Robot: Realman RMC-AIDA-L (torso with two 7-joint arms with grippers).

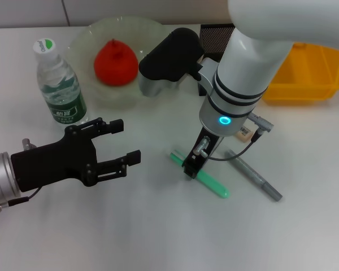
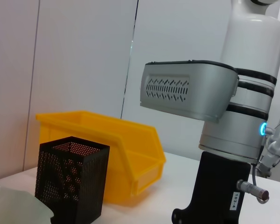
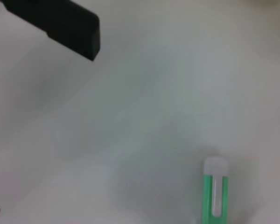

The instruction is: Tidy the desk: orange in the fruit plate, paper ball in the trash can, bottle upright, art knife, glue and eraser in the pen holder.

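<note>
Green art knife [image 1: 206, 176] lies flat on the desk [image 1: 158, 226], right gripper [image 1: 191, 167] down at its near end; you can't tell whether the jaws grip it. Orange [image 1: 116, 62] sits in the fruit plate [image 1: 85, 39], bottle [image 1: 59, 84] stands upright. The grey pen-like tool [image 1: 254, 175] beside the knife isn't yet in the pen holder [image 2: 70, 182]; left gripper [image 1: 121, 144] hovers spread wide, holding nothing.

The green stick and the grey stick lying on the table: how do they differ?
The green stick is thicker and pale green; the grey stick is thinner and dull grey. The right claw stands over the green stick's far end, while the grey stick lies free beside it. Both lie flat on the white table, slanting the same way.
</note>
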